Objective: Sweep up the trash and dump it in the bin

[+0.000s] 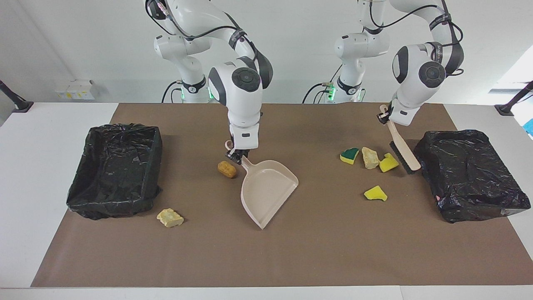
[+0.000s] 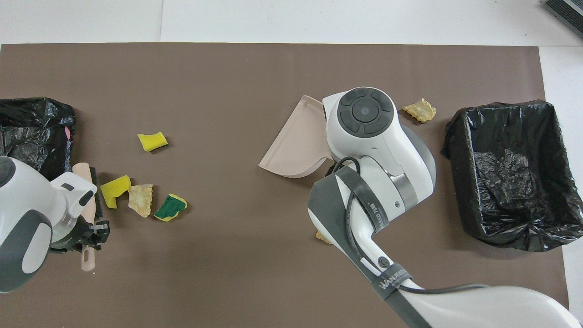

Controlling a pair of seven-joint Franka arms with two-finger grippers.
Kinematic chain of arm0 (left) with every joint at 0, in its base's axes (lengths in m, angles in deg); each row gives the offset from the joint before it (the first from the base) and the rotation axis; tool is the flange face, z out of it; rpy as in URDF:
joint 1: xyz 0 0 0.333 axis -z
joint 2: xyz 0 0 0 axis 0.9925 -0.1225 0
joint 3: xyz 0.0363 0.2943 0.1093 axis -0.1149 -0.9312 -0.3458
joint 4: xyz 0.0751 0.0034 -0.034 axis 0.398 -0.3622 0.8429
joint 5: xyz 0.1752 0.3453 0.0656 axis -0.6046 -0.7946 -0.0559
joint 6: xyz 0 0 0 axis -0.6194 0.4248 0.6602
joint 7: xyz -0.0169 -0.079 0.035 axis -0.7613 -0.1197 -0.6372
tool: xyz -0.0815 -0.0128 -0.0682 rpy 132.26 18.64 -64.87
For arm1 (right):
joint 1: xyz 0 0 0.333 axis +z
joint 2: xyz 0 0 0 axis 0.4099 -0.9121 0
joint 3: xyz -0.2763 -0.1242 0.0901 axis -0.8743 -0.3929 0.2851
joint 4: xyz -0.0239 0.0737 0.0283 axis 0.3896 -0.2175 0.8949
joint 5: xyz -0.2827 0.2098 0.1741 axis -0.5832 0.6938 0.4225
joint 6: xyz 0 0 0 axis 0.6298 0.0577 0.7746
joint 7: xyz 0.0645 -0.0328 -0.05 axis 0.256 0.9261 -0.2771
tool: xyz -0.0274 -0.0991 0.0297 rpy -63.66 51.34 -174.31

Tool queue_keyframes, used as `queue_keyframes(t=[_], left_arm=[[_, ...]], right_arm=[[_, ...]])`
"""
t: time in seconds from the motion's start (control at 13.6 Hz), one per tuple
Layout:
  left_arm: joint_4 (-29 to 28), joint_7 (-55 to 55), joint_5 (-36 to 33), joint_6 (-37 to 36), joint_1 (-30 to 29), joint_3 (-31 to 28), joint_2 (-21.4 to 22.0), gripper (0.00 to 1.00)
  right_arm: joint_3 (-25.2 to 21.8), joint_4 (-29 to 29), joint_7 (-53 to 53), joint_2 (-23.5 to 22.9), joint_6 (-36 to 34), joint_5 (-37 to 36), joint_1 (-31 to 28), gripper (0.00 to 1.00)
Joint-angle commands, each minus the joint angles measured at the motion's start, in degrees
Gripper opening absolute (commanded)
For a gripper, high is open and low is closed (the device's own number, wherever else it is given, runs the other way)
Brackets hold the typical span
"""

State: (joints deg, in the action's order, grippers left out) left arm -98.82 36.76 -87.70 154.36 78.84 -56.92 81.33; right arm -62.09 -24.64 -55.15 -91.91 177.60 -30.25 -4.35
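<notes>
My right gripper (image 1: 235, 155) is shut on the handle of the beige dustpan (image 1: 268, 189) (image 2: 296, 146), right beside an orange-brown lump (image 1: 227, 169) of trash. The pan is turned slantwise. My left gripper (image 1: 384, 116) (image 2: 89, 230) is shut on the handle of the brush (image 1: 402, 154) (image 2: 89, 189). Its bristle end is low, between a yellow sponge (image 1: 388, 163) (image 2: 115, 190) and the bin (image 1: 470, 175) at the left arm's end. Beside that sponge lie a tan lump (image 1: 369, 157) and a green-topped sponge (image 1: 349, 155).
Another yellow sponge (image 1: 375, 193) (image 2: 152, 141) lies alone, farther from the robots. A tan lump (image 1: 170, 217) (image 2: 420, 110) sits near the second black-lined bin (image 1: 118, 166) (image 2: 501, 107) at the right arm's end. One more lump (image 2: 321, 236) peeks out under my right arm.
</notes>
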Motion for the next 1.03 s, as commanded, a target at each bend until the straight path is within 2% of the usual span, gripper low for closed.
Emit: queue_keyframes(t=[0.0, 0.07, 0.29, 0.44, 0.59, 0.74, 0.96], left_arm=[[-3.90, 0.08, -1.32, 2.50, 0.34, 0.63, 2.24, 0.00], [-4.95, -0.71, -1.32, 3.03, 0.69, 0.89, 2.33, 0.00], [-5.22, -7.55, 0.60, 6.18, 8.76, 1.07, 0.49, 0.00], [-5.05, -8.88, 6.30, 6.81, 11.93, 0.98, 0.04, 0.00], [-4.87, -12.12, 9.21, 9.51, 15.61, 1.07, -0.22, 0.00], [-4.44, -15.12, 12.38, 13.38, 19.31, 1.07, -2.67, 0.00], [-3.12, -15.39, 17.65, 15.34, 21.69, 1.07, -3.82, 0.00]], right_arm=[[0.63, -2.46, 16.98, 0.71, 3.67, 1.13, -2.71, 0.00], [0.64, -3.86, 21.64, 1.06, 5.42, 1.13, -2.71, 0.00], [0.64, -4.75, 33.35, 1.24, 7.46, 2.17, -3.15, 0.00], [0.55, -5.45, 38.46, 0.63, 8.16, 4.73, -3.15, 0.00], [0.55, -6.68, 38.48, -0.33, 10.61, 4.73, -1.93, 0.00], [0.55, -6.60, 37.26, -1.39, 12.99, 4.03, 0.26, 0.00], [0.46, -6.42, 30.58, -1.57, 13.35, 3.24, 1.86, 0.00]])
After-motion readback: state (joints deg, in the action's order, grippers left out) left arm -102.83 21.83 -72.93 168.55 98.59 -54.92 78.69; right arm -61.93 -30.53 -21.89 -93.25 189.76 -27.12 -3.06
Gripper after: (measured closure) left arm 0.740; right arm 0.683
